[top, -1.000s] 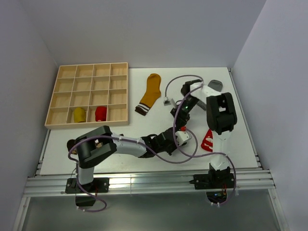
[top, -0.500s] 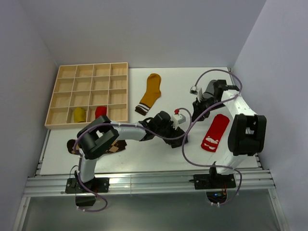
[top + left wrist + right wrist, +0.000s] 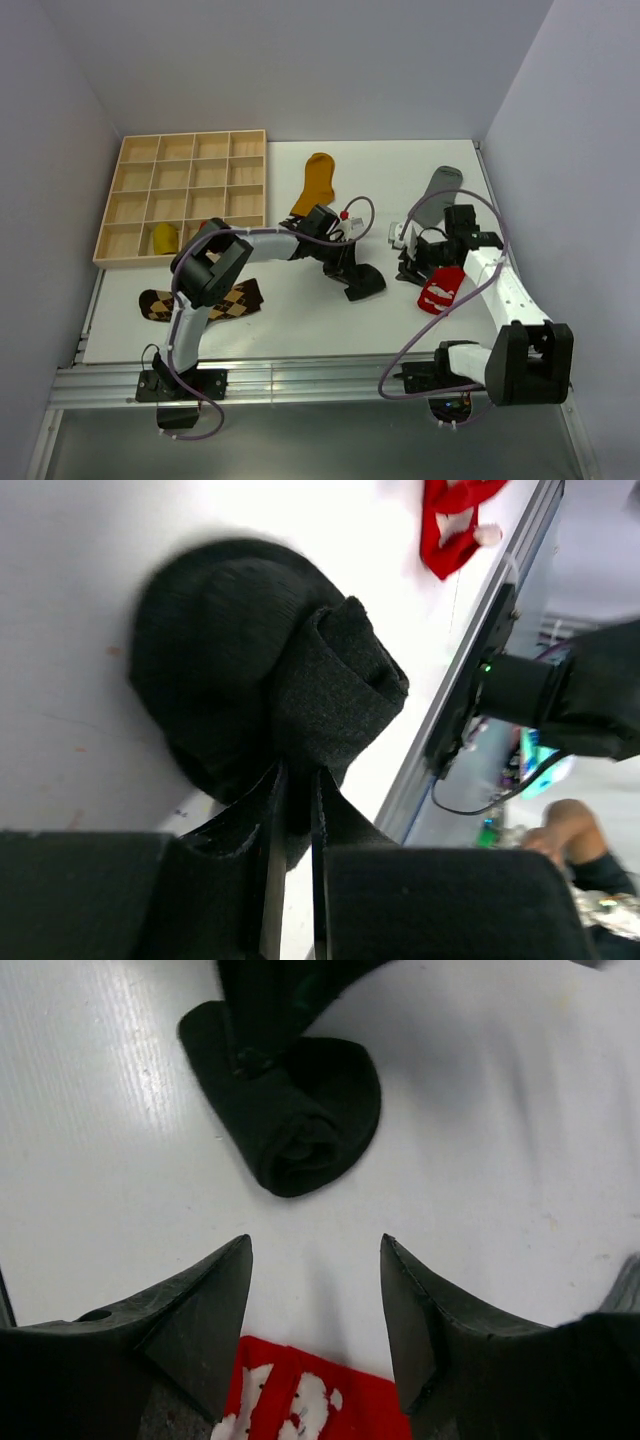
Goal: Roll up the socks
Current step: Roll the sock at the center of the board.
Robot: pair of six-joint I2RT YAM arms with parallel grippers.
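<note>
Brown argyle fabric sock (image 3: 240, 298) lay flat at the white table (image 3: 300, 330)'s near-left corner; a red white-printed sock (image 3: 438, 290) lay toward the right edge beneath the right gripper (image 3: 315, 1247), fingers apart, empty. Mid-table the left gripper (image 3: 295, 780) clamped a half-rolled black sock (image 3: 220, 650). Farther, a rolled yellow sock bundle (image 3: 164, 237) sat in the wooden grid tray (image 3: 130, 150); a mustard sock (image 3: 318, 180) and a grey sock (image 3: 443, 180) lay flat by the far edge: most rolling seemingly remained

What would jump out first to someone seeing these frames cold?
The partly rolled black sock at the middle of the table, pinched in the left gripper, whose arm stretches far across to it. Right beside it the right gripper hangs open over the red sock. At far left, a wooden grid tray holds a rolled mustard bundle.
</note>
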